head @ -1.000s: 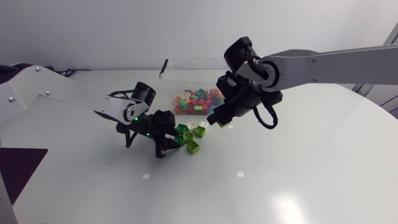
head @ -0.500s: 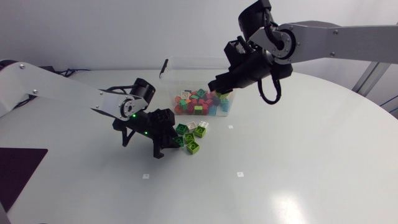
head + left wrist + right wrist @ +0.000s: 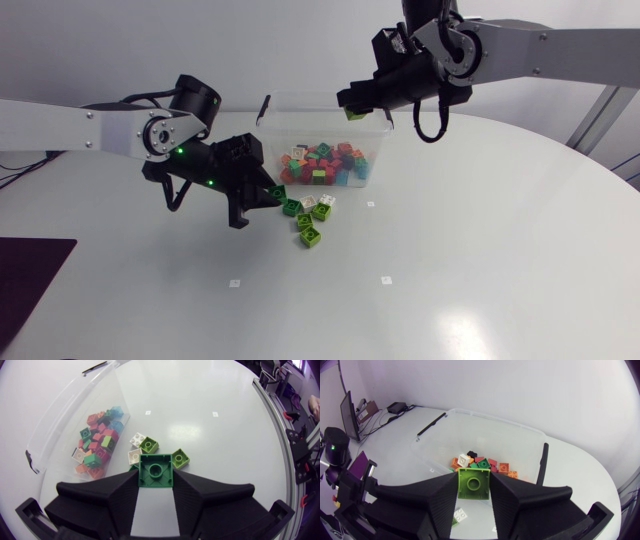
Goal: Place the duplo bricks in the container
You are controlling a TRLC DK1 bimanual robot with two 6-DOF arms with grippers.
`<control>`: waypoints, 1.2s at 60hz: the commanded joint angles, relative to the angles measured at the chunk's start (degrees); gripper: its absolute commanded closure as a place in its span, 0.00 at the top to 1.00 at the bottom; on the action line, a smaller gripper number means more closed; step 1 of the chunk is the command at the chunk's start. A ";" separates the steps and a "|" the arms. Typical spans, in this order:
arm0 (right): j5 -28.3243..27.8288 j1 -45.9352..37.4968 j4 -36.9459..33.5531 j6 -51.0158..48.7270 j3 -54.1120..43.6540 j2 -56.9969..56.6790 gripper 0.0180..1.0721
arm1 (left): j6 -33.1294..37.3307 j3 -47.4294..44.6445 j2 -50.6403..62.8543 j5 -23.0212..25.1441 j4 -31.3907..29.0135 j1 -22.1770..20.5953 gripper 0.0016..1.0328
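Left gripper [image 3: 155, 481] is clamped on a dark green brick [image 3: 155, 469], fingers on two opposite flat sides, hollow underside up. Just ahead of and under it, loose bricks [image 3: 150, 445] lie on the surface [image 3: 210, 390]: lime and white, bunched close together. Further ahead and off to one side is the container [image 3: 65, 415], clear-walled, with a mixed pile of bricks [image 3: 97, 440] in it.

Right gripper [image 3: 473, 496] is clamped on a lime brick [image 3: 473, 482], same side-wall hold. It hangs over the near part of the container, whose rim [image 3: 485, 416] shows beyond, with mixed bricks [image 3: 480, 462] on its floor ahead.

Handling, judged: the bricks look like hard, light plastic, stiff, not fragile. Smooth sides may be a bit slippery, so a square grip across two flat walls is best, not on the stud or corners. A drop in from above should do no harm. The crowded loose ones may need a pick from the cluster's edge.
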 commanded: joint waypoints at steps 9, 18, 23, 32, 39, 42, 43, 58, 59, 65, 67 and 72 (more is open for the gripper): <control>-0.25 -0.66 2.36 1.95 3.86 5.56 0.28 | -4.39 5.83 -1.74 1.04 -0.46 0.18 0.30; -0.16 -0.66 2.44 2.04 6.76 8.37 0.28 | -7.38 9.87 -1.56 1.74 -0.19 0.27 0.30; 0.02 -0.75 2.18 2.13 8.61 10.48 0.28 | -9.84 12.25 -0.68 1.83 1.12 0.27 0.30; 1.07 -0.84 2.18 2.13 11.24 13.56 0.33 | -14.06 17.08 2.66 1.83 3.85 0.44 0.30; 1.69 -0.84 1.74 2.13 12.12 14.09 0.56 | -17.31 20.86 5.82 1.74 5.96 0.79 0.30; 1.95 -0.75 1.65 2.13 12.12 13.82 0.61 | -18.10 22.27 6.97 1.74 6.84 0.88 0.30; 1.95 -0.75 1.57 2.13 12.12 13.65 0.62 | -18.36 22.71 7.40 1.74 6.92 0.88 0.30; 2.30 -0.84 1.39 2.22 11.15 11.63 0.78 | -22.93 28.59 13.38 1.74 10.70 1.76 0.30; 2.30 -0.84 1.39 2.30 10.98 11.45 0.78 | -23.11 28.95 13.65 1.74 10.70 1.76 0.30; 2.21 -1.10 1.83 2.30 8.78 9.08 0.80 | -23.90 31.50 15.93 1.66 10.70 1.67 0.30; 2.21 -1.28 2.27 2.39 7.64 7.85 0.81 | -24.17 32.37 16.98 1.57 10.70 1.67 0.30; 2.04 -1.63 3.67 2.48 3.86 4.51 0.82 | -25.13 35.10 19.62 1.13 10.79 1.67 0.30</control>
